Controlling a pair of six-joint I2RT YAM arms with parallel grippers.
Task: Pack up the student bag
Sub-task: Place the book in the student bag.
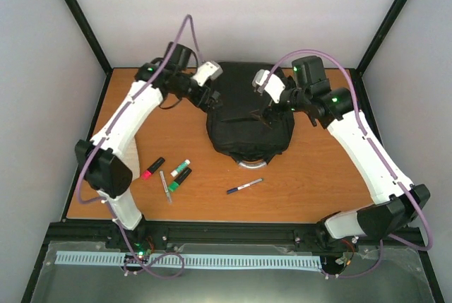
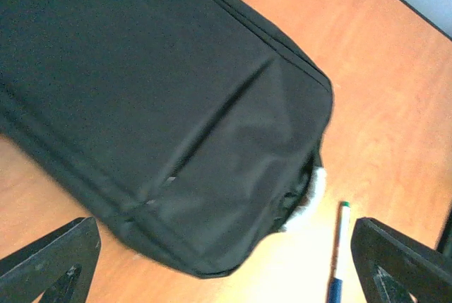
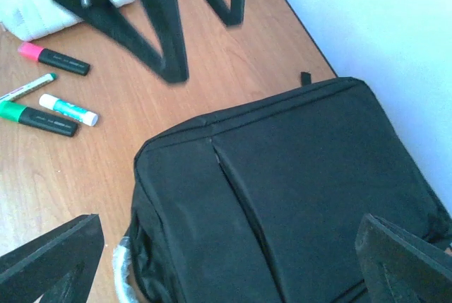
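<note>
Top external: my left hand (image 1: 210, 97) and right hand (image 1: 274, 112), spread empty, flank the centre-frame student bag (image 1: 244, 132), seemingly to open it.

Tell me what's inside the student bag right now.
Interior hidden: black fabric covers the student bag all over, no opening in any view. A pink highlighter, green highlighter and blue pen lie outside it on the table.

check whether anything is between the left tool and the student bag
Nothing visible. The left tool hangs open directly over the student bag, with only air between them; the pen lies beside the bag on the table.
</note>
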